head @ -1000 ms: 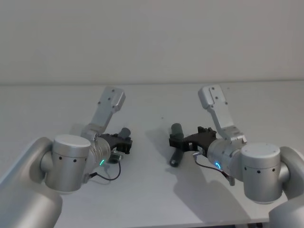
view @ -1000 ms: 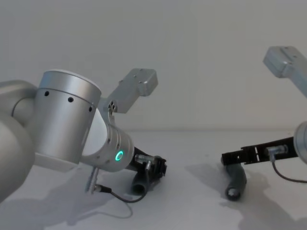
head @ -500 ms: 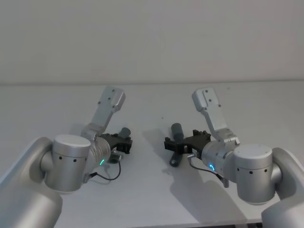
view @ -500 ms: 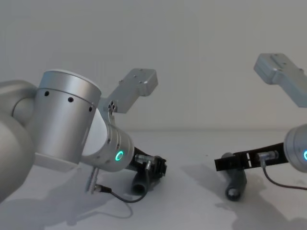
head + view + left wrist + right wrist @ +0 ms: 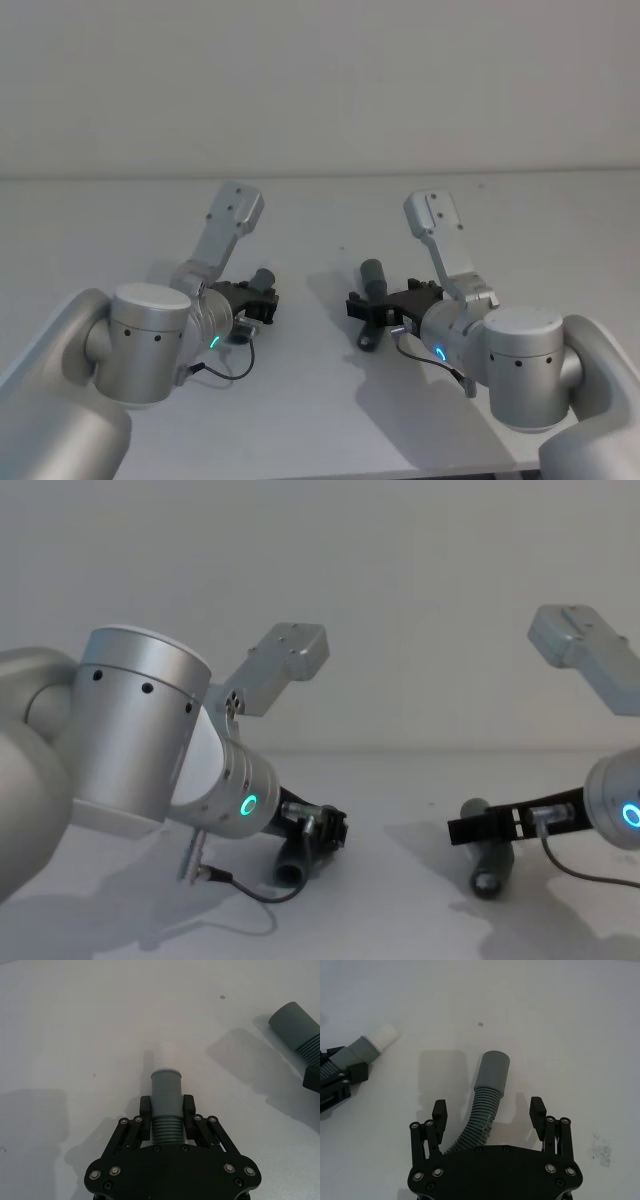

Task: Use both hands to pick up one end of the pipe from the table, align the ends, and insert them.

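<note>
On the left of the white table (image 5: 120,220), the left gripper (image 5: 167,1108) (its arm carries a green ring light (image 5: 247,804) at the wrist) is low over the surface and pinches 1 dark grey hose piece (image 5: 166,1091) by its ribbed section, a black finger pressed against each side. The smooth collar of that piece juts out past the fingertips and ends in the white plug tip (image 5: 384,1035), which points toward the middle of the table; whether the piece touches the surface I cannot tell. Between the 2 arms lies a stretch of bare table. To the right, the second hose piece (image 5: 481,1110) rests on the table, slightly bent, its wide grey cuff (image 5: 492,1067) aimed away from the robot. The right gripper (image 5: 488,1109) is down at this piece with its fingers (image 5: 439,1110) spread wide – 1 on either side of the ribbed part, both clear of it – so the hose runs in between them and under the black palm without being clamped. The 2 pieces are well apart.
</note>
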You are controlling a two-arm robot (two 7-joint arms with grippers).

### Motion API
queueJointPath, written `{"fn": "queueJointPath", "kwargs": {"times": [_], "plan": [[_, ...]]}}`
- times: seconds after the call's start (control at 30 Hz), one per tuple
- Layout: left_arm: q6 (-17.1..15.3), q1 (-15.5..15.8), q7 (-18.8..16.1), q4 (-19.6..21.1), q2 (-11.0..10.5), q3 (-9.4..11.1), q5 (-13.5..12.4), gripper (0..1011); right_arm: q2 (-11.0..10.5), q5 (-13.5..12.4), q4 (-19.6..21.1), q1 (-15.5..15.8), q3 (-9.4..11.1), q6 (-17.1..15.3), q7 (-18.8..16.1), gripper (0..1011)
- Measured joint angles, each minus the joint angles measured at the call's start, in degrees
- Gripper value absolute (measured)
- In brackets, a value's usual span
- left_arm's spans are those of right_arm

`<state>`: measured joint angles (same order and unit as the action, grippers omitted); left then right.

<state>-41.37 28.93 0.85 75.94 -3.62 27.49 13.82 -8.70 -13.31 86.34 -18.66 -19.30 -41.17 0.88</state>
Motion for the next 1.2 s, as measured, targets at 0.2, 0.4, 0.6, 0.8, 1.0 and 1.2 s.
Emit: {"fn": "queueJointPath", "kwargs": {"times": [0.2, 0.4, 0.6, 0.8, 1.0, 1.2], "plan": [[0.0, 0.0, 0.0, 0.0, 0.0, 0.0, 0.0, 336, 0.5, 0.3, -0.4, 0.0, 0.4, -0.5, 0.4, 1001], [0.0, 0.0, 0.0, 0.0, 0.0, 0.0, 0.0, 336, 0.7, 0.4, -0.5, 0.1, 0.6, -0.8, 0.5, 1001], [0.0, 0.0, 0.0, 0.0, 0.0, 0.0, 0.0, 336, 0.9, 0.5, -0.5, 0.2, 0.8, -1.0, 0.4, 945], [0.0, 0.0, 0.0, 0.0, 0.0, 0.0, 0.0, 336, 1.0, 0.5, -0.6, 0.3, 0.9, -1.2, 0.3, 770], [0.0, 0.0, 0.0, 0.0, 0.0, 0.0, 0.0, 336, 1.1, 0.5, -0.6, 0.4, 1.0, -1.3, 0.3, 593], [0.0, 0.0, 0.0, 0.0, 0.0, 0.0, 0.0, 336, 1.1, 0.6, -0.6, 0.4, 1.0, -1.3, 0.2, 380]]}}
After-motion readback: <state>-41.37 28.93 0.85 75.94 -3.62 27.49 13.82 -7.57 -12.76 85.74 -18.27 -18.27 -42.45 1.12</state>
